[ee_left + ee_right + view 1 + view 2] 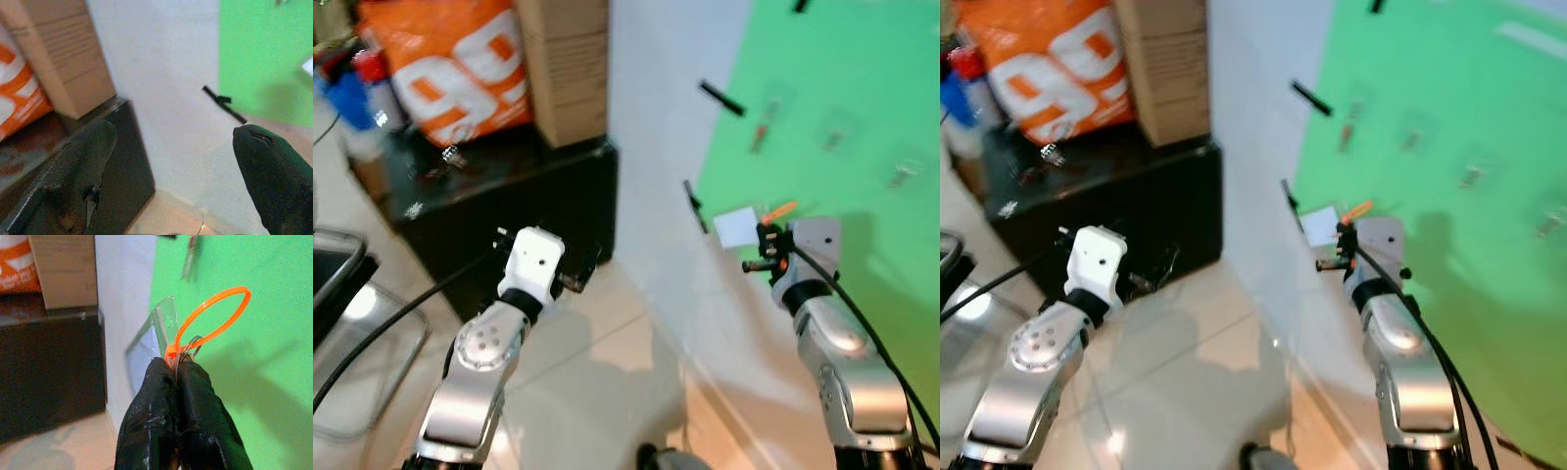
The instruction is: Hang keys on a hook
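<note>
My right gripper (178,368) is shut on a key ring with an orange plastic loop (215,316) and a clear tag (155,335). In the left eye view the right gripper (762,245) holds this bunch up close to the green wall (842,78), with the orange loop (781,210) pointing at it. Several small hooks (760,133) are fixed on the green wall higher up, some with items hanging. Pieces of black tape are stuck to the white wall strip. My left gripper (579,276) is raised in front of the black cabinet, open and empty (174,131).
A black cabinet (538,201) stands at the left against the white wall, carrying an orange bag (450,69), a cardboard box (566,69) and a small metal item (450,155). A metal chair frame (347,323) is at the far left. Beige tiled floor (597,372) lies below.
</note>
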Robot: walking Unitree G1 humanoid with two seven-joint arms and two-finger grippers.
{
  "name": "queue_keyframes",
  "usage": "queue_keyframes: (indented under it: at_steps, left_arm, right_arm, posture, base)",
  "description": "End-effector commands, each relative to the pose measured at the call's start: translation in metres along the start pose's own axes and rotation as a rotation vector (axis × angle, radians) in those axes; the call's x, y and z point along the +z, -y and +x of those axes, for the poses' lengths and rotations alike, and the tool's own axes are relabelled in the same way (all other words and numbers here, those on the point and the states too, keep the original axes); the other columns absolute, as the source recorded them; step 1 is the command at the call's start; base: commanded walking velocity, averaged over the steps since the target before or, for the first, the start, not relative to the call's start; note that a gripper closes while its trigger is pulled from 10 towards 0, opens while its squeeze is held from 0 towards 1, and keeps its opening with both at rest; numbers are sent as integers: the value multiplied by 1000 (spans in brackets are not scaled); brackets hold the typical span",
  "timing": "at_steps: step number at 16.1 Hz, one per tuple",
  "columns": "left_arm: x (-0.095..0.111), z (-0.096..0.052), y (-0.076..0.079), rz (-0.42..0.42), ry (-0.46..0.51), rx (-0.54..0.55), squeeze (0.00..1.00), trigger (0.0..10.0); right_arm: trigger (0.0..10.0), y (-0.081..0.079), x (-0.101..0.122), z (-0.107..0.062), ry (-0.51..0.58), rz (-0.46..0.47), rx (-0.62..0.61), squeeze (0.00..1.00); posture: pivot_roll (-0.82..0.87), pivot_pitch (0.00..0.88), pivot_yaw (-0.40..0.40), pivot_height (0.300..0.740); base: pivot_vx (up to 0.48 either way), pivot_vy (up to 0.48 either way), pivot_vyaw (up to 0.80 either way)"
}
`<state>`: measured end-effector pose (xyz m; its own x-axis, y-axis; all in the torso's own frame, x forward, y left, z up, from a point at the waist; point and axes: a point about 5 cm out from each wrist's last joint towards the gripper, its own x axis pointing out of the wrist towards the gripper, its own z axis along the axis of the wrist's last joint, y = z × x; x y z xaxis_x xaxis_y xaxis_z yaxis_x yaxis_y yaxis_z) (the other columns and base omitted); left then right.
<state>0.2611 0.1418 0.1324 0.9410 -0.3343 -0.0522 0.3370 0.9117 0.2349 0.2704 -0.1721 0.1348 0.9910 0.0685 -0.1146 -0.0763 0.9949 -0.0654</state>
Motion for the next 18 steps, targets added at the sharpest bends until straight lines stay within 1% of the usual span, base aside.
queue_keyframes:
  at_steps: [1,3,6,7,11,14,16,18]
  left_arm:
    - [5,1,1,2,18,-13,0,10000]
    - [5,1,0,1,19,-16,0,10000]
    - [6,-1,0,0,15,-27,0,10000]
    - [6,-2,0,-6,18,-39,0,10000]
    - [6,-7,4,11,6,-121,0,10000]
    - [9,-7,4,15,9,-177,0,10000]
    - [10,-8,7,13,1,-252,0,10000]
    - [8,-13,10,18,-27,-327,0,10000]
  right_arm:
    - [10000,-1,4,-1,14,1,15,0]
    - [10000,-3,5,-2,18,0,28,0]
    - [10000,-12,6,-4,29,-8,92,0]
    - [10000,-15,6,-5,34,-5,115,0]
    - [10000,-21,8,-8,40,-13,158,0]
    - [10000,-26,12,-7,51,-31,183,0]
    - [10000,-27,19,-3,63,-56,182,0]
    - [10000,-26,23,1,34,-91,153,0]
  posture:
    - [-20,0,-7,740]
    - [-20,0,-7,740]
    - [-14,0,-3,740]
    - [-14,0,-3,740]
    - [-10,0,3,740]
    - [-7,0,6,740]
    - [-4,0,7,740]
    - [-2,0,10,740]
  base:
    - [285,0,-800]
    - [285,0,-800]
    - [282,0,0]
    - [0,0,0]
    - [0,0,0]
    - [0,0,0]
    - [0,0,0]
    - [0,0,0]
